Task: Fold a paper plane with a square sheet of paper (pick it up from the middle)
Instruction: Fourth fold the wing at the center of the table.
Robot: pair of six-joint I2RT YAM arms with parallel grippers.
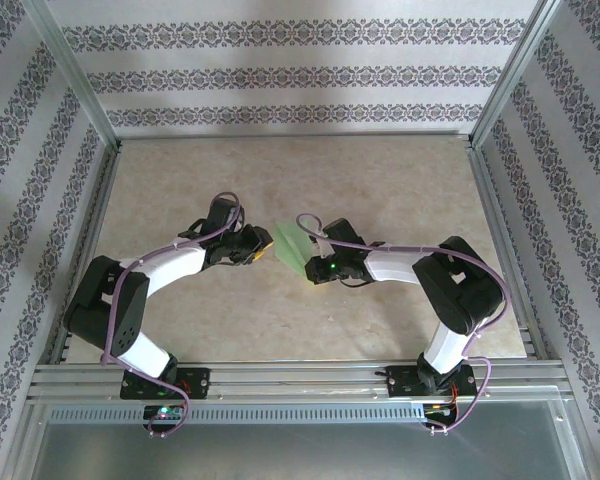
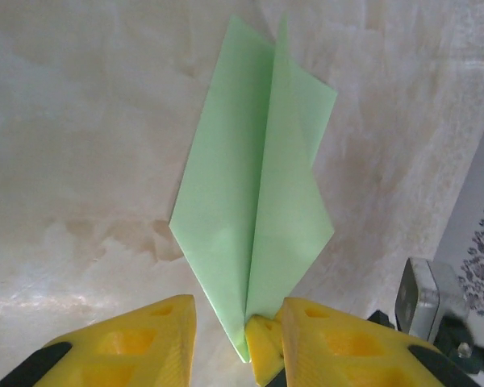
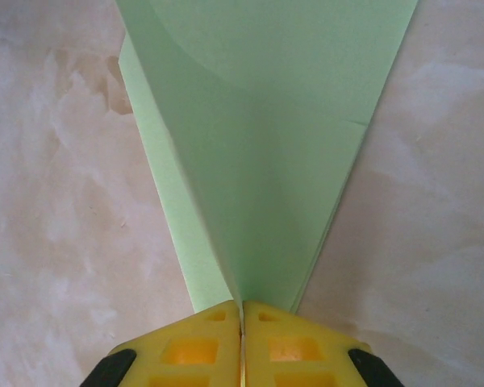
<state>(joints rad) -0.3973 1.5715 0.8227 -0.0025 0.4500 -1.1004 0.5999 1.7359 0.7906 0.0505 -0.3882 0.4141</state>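
Note:
The light green paper plane [image 1: 292, 247] is a pointed, kite-like shape with a centre crease, held just above the table between the two arms. My right gripper [image 3: 242, 308] is shut on it, the yellow pads pressed together on the raised centre fold [image 3: 258, 161]. In the left wrist view the plane [image 2: 250, 185] points toward me, and its tip is at my right gripper. My left gripper [image 2: 238, 310] is open, its fingers [image 2: 137, 339] apart and not pinching the paper. A small yellow fingertip [image 2: 264, 348] touches the plane's tip beside my right-hand finger.
The beige tabletop [image 1: 300, 180] stretches behind the grippers. Aluminium frame rails [image 1: 280, 375] run along the near edge and the sides, with patterned walls [image 1: 290, 70] around. Both arms [image 1: 160, 265] bend inward, wrists apart at the middle.

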